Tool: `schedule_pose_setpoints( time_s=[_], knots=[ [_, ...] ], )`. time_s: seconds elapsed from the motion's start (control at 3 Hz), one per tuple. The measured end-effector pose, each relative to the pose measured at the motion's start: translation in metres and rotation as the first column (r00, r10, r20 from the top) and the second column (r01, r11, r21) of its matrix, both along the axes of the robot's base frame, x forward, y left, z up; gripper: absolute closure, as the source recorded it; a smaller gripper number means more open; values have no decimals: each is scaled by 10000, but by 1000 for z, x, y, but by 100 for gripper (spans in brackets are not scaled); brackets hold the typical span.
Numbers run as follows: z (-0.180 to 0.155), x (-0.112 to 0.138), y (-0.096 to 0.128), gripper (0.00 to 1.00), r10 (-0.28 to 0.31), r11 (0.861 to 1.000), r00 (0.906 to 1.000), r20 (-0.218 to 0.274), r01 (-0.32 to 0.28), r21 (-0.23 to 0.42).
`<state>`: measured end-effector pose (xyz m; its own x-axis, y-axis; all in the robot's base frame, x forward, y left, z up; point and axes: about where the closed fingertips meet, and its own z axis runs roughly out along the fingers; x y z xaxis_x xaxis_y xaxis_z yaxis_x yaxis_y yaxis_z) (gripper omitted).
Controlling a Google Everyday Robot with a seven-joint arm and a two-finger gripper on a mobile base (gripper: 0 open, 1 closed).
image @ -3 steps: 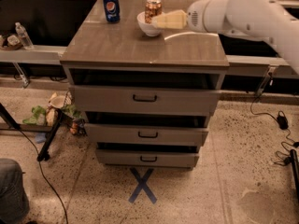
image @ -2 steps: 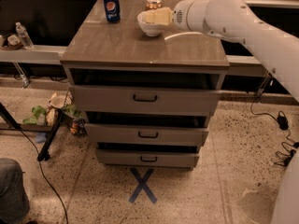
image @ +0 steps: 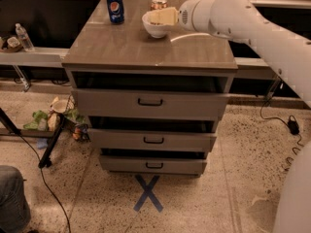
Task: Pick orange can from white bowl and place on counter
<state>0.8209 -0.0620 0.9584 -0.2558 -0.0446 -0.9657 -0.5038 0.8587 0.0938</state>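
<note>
Hovering gripper (image: pixel 153 17) over round white bowl (image: pixel 156 31), glossy counter (image: pixel 141 50)

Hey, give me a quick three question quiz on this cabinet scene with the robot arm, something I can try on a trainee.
1. True or false: the blue Pepsi can stands upright on the counter, apart from the white bowl.
2. Where is the claw? A, over the white bowl. B, over the blue Pepsi can. C, lying flat on the counter's front edge.
3. Which can stands in the bowl?
Key: 1 true. 2 A. 3 the orange can.
</note>
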Motion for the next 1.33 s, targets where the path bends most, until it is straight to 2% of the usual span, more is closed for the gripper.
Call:
schedule_pose_setpoints(
  time_s=[0.33,0.67,1.0,1.33],
  knots=[
    [-3,37,11,0,-171,9996,9974,703,186,-211],
    [-7,72,22,0,-215,9991,9902,1378,264,-340],
    [-21,111,34,4,-238,9987,9844,1745,312,-394],
    [-33,130,41,17,-159,9993,9857,1679,213,-301]
  ],
)
